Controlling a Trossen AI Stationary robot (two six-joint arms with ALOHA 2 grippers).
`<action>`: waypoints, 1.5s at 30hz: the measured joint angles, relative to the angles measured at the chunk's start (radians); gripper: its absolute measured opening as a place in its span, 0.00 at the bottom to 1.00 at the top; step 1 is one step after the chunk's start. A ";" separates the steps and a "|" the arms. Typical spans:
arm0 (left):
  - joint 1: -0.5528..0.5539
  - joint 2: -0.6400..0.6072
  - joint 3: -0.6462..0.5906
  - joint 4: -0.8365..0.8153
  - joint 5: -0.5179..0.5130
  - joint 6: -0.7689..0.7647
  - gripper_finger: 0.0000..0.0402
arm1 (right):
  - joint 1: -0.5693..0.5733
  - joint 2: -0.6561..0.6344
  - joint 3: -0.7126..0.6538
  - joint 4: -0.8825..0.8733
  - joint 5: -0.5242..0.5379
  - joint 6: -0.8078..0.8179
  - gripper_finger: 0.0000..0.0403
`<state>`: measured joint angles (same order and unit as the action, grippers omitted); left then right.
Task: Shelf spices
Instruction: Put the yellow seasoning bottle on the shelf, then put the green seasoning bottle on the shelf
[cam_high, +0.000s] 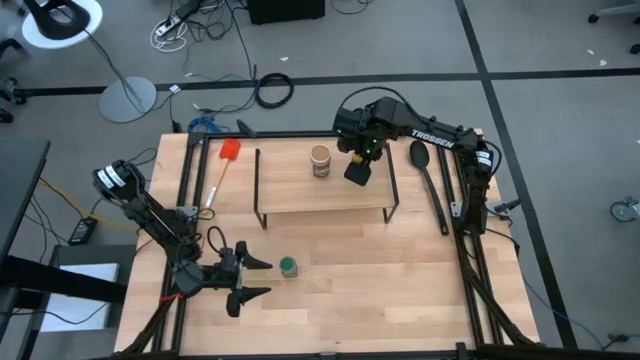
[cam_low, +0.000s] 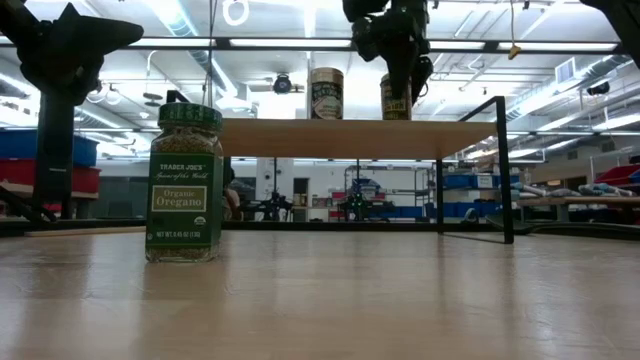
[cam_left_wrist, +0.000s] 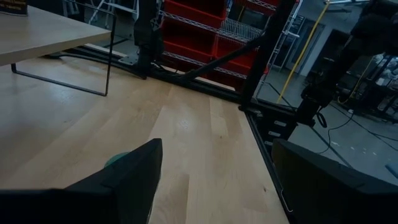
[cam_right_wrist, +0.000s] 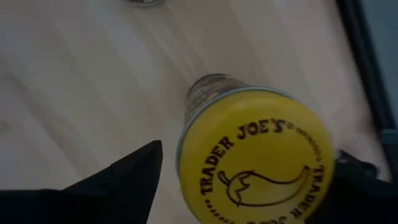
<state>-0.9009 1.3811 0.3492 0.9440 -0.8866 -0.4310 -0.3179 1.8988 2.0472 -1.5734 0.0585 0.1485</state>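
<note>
Green-lidded jar (cam_high: 288, 266) stands upright just beside left gripper (cam_high: 258, 277), jaws wide; right gripper (cam_high: 357, 170) state unclear, over shelf (cam_high: 300, 195).

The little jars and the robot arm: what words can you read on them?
"TRADER JOE'S", "Organic Oregano": label of the green-lidded glass oregano jar on the table; its smaller print is too small to read.
"TRADER JOE'S": round yellow lid of the jar between the right gripper's fingers.
"TROSSEN": white letters on the dark right arm.
The two jars on the light-wood shelf: labels too blurred to read.
</note>
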 joint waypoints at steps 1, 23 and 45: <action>0.000 0.000 0.000 0.000 0.000 0.000 0.77 | 0.004 0.000 0.000 0.000 0.016 -0.006 0.78; 0.000 0.000 0.000 -0.008 -0.025 0.004 0.77 | 0.208 -0.097 0.272 0.088 0.380 -0.113 0.76; 0.317 0.000 0.382 -0.963 0.252 -0.187 0.77 | 0.852 -0.288 0.272 0.094 0.724 0.065 0.76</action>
<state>-0.5837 1.3811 0.7315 -0.0187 -0.6346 -0.6180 0.5338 1.6104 2.3196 -1.4793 0.7826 0.2138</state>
